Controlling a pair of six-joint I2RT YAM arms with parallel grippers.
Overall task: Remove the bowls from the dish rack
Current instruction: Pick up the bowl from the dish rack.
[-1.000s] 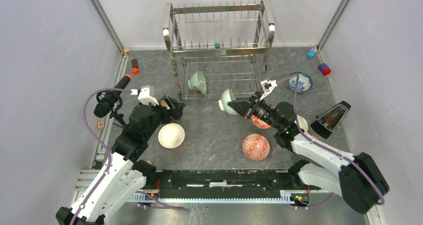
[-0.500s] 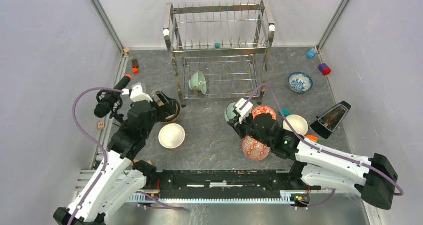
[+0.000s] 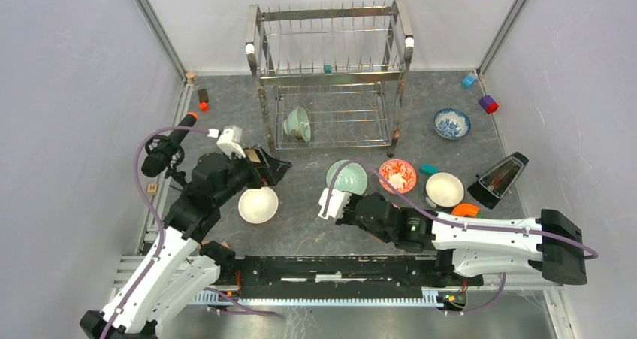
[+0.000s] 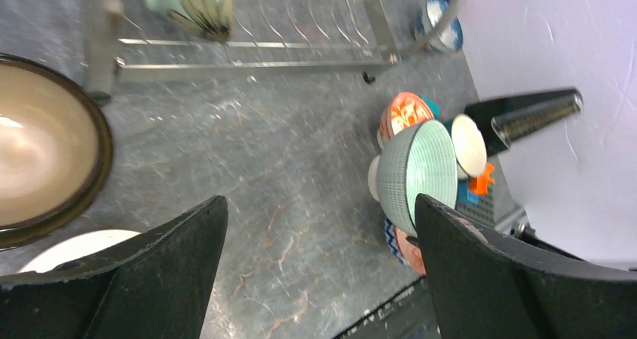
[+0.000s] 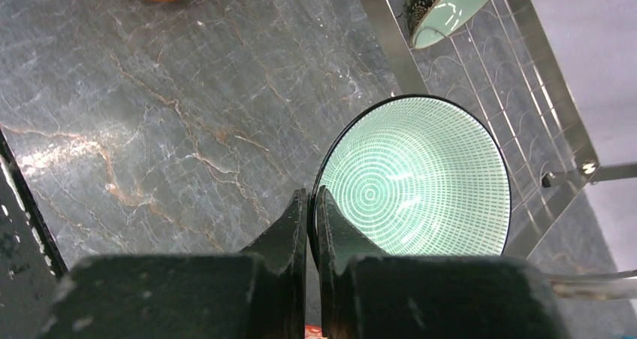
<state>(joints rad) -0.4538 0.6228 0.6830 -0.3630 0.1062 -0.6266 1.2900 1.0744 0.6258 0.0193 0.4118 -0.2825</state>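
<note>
The steel dish rack [image 3: 327, 76] stands at the back. One pale green bowl [image 3: 297, 122] leans on edge in its lower tier [image 5: 443, 1]. My right gripper [image 3: 347, 194] is shut on the near rim of a pale green patterned bowl [image 3: 347, 178], mouth up in the right wrist view [image 5: 417, 177], in front of the rack. My left gripper [image 4: 319, 204] hangs open over bare table, beside a dark brown bowl [image 4: 45, 158] and a white bowl [image 3: 258, 204]. On the table also sit a red-orange bowl [image 3: 397, 175], a cream-white bowl [image 3: 444, 189] and a blue-and-white bowl [image 3: 451, 123].
A black wedge-shaped object [image 3: 498, 180] lies at the right and a black microphone-like object [image 3: 169, 147] at the left. Small blocks lie about: blue [image 3: 469, 80], purple [image 3: 488, 104], teal [image 3: 429, 169], orange [image 3: 466, 210]. Another red-orange bowl [image 4: 406, 245] sits under the right arm.
My right arm has swung the patterned green bowl from the rack's front down toward the table's middle, turning it mouth up. The left gripper shifted slightly right and stayed open.
</note>
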